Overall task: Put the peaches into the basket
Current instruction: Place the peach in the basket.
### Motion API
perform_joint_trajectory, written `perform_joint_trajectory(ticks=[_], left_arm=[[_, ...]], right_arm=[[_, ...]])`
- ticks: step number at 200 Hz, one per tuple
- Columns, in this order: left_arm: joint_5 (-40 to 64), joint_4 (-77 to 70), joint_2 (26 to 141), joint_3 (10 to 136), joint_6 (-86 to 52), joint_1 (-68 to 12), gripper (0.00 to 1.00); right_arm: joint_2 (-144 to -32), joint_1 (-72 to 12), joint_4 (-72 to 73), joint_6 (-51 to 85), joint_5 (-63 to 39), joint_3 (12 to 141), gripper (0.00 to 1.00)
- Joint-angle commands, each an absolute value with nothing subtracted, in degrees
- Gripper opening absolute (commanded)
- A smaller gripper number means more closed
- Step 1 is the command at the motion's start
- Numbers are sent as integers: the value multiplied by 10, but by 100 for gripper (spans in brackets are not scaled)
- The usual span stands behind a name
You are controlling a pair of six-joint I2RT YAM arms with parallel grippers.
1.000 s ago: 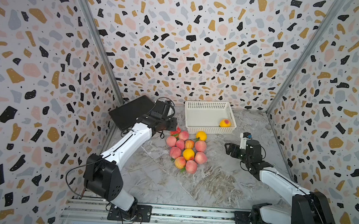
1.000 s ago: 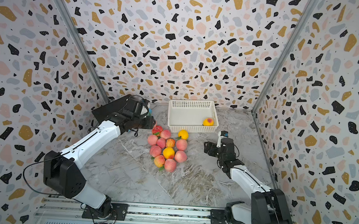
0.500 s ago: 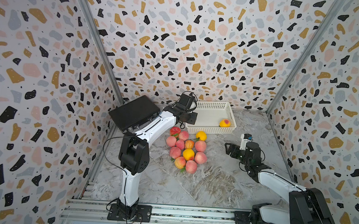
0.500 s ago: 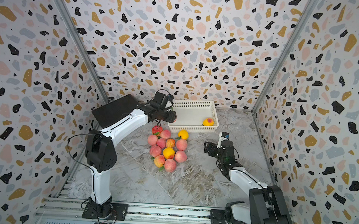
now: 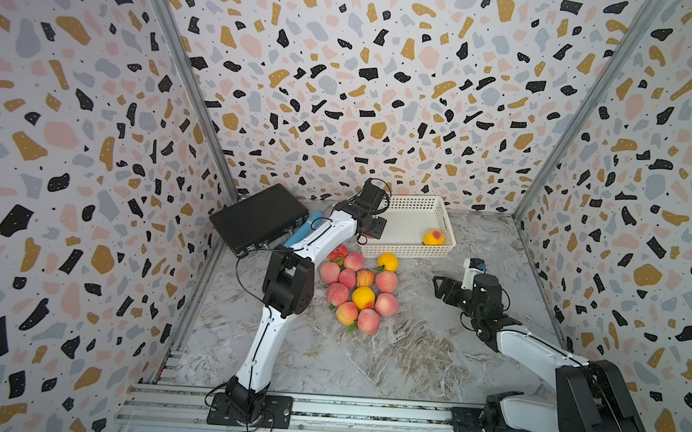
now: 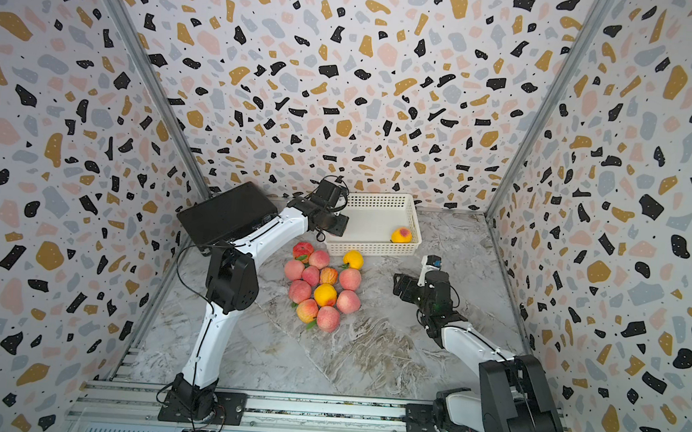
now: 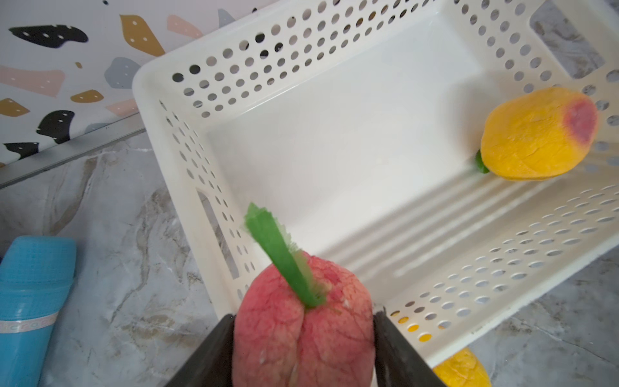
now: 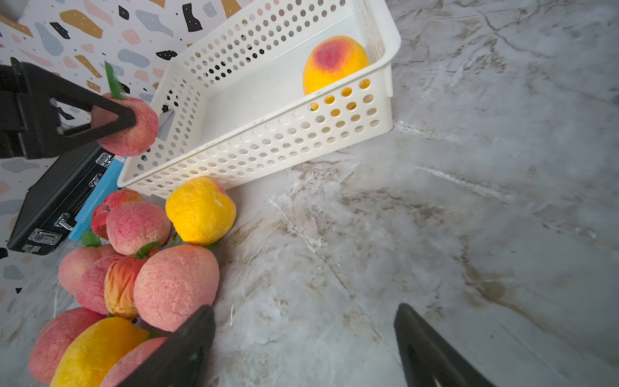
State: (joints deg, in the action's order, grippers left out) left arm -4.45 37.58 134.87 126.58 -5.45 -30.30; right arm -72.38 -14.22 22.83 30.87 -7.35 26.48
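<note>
Peaches (image 5: 363, 297) are looking soft and light, so we are gripping across the belly, not the leaf (image 7: 284, 261): left claw (image 7: 304, 318) is clamping one over the basket (image 7: 335, 134) corner; right claw (image 8: 304, 310) is gaping, empty.

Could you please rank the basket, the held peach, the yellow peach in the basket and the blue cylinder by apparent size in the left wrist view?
1. basket
2. held peach, though nearness to the camera enlarges it
3. yellow peach and blue cylinder: too alike to rank; the cylinder is cut off by the frame
</note>
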Motion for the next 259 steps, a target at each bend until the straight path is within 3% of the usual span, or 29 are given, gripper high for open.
perform_joint_trajectory(ticks=[1,81,141,154,259], left_arm=[[-60,399,1370,1296,-37,-307,64],[-56,396,1393,1288,-45,-309,77],[-51,398,1358,1292,-43,-308,92],[-47,401,1342,1289,-43,-308,100],[6,381,1081,1085,-56,-299,99]], right_arm=[[-724,-144,237,311,-77,272,86],[-735,-144,236,311,-77,276,86],[-738,-144,235,311,-79,277,86],[-738,-145,235,311,-81,278,86],[-752,-150,153,290,-85,319,87]])
